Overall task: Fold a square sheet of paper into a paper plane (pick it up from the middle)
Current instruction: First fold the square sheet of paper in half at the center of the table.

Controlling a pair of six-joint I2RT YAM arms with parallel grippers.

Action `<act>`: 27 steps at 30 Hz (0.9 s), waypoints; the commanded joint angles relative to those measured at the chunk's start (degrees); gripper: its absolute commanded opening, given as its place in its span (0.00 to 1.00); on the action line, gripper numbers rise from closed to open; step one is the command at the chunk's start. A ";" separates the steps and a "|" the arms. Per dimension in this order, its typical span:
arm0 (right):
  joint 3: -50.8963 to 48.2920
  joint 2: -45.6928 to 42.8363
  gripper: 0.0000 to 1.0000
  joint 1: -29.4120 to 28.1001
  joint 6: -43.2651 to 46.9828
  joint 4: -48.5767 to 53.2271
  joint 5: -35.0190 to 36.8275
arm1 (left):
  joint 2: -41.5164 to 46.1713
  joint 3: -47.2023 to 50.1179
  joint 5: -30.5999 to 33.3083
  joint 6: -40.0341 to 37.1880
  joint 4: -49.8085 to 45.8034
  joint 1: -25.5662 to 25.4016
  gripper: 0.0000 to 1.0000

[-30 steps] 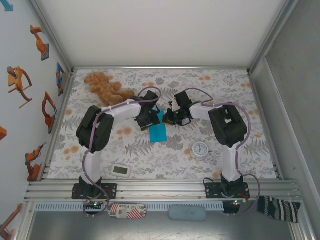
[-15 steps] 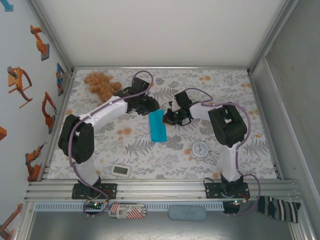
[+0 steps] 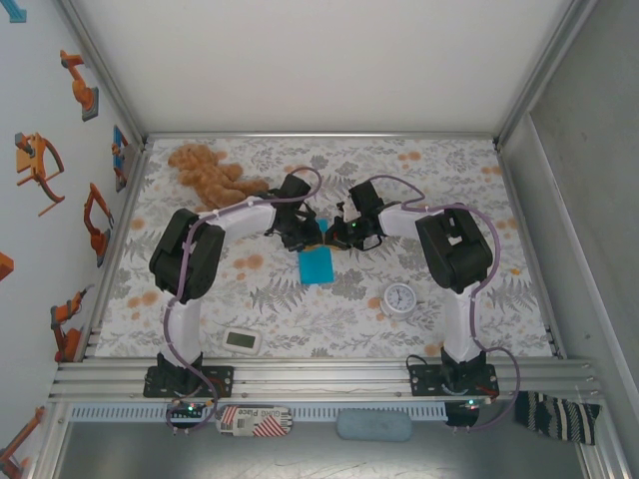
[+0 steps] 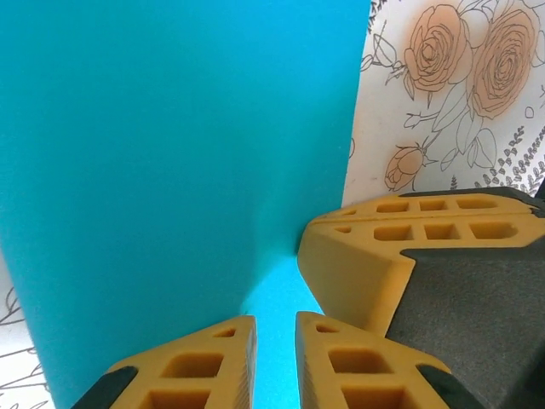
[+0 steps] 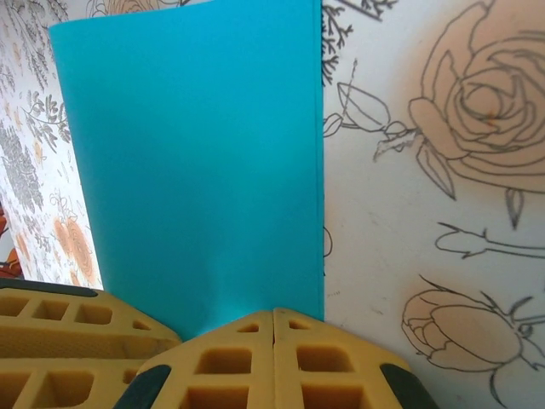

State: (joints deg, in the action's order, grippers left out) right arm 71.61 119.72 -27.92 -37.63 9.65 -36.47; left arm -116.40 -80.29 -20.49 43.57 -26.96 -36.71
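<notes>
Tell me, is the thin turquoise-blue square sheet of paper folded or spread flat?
Folded. The thin turquoise-blue square sheet of paper looks a narrow rectangle from above, held down by the right gripper.

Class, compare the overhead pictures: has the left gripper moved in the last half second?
Yes. The left gripper swung nearer and right, from beside the teddy bear onto the blue paper.

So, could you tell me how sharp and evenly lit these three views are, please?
Top external: even, soft light, no glare; the paper is small but crisp. Left wrist: sheet sharp, yellow fingers slightly soft up close, a faint shadow where paper meets them. Right wrist: evenly lit, flower print on the table sharp.
</notes>
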 commanded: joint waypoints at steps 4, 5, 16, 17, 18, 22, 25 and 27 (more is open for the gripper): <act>-3.12 8.31 0.00 -0.55 1.79 9.60 12.31 | -2.93 -2.14 -2.58 -2.64 -1.05 0.30 0.19; -3.08 8.34 0.00 -0.55 1.78 9.72 12.39 | -3.14 -1.95 -2.99 -2.61 -0.71 0.33 0.19; -3.02 9.10 0.00 -0.55 1.52 11.32 13.96 | -1.96 2.99 -3.72 -5.67 0.61 2.98 0.18; -3.06 9.30 0.00 -0.55 1.51 11.51 14.18 | -1.66 3.75 -3.98 -6.05 0.87 3.41 0.18; -3.06 9.45 0.00 -0.55 1.53 11.74 14.38 | -1.43 4.24 -4.35 -6.42 1.13 3.80 0.18; -2.61 10.09 0.00 -0.55 2.68 12.83 14.47 | -0.23 5.83 -4.16 -8.78 0.21 5.00 0.17; -2.38 10.21 0.00 -0.57 3.15 13.51 15.02 | 1.89 7.53 -3.10 -10.24 -0.80 5.84 0.17; -2.40 10.19 0.00 -0.55 3.10 13.66 15.26 | 3.85 9.48 -2.41 -11.03 -0.97 6.53 0.17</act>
State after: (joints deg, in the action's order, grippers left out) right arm 73.63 121.32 -28.05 -36.27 12.10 -36.60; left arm -115.61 -73.54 -25.85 35.70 -23.18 -31.55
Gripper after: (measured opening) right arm 0.050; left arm 0.171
